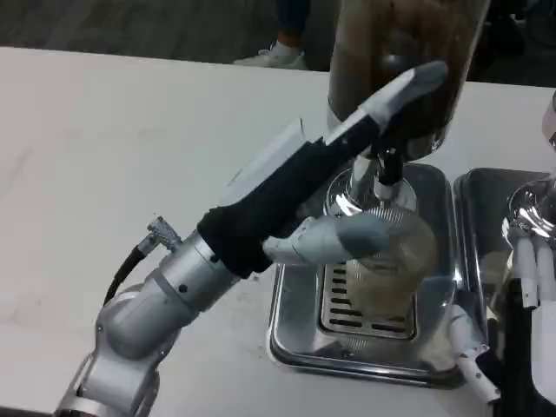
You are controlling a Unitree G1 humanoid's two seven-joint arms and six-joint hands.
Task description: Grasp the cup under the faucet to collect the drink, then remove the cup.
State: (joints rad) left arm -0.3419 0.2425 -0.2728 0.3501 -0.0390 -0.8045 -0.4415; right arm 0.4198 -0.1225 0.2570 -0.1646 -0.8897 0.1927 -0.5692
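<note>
Clear ribbed cup stands on the drip tray grate under the faucet. Left hand reaches across it, fingers spread, holding nothing, thumb higher than the cup. The cup isn't in hand; the fingers are up above it, not round it. Right hand waits at the tray's edge; its grip I cannot tell.

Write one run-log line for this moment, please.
left hand: open, reaching over cup | cup: on drip tray, under faucet | right hand: beside tray
</note>
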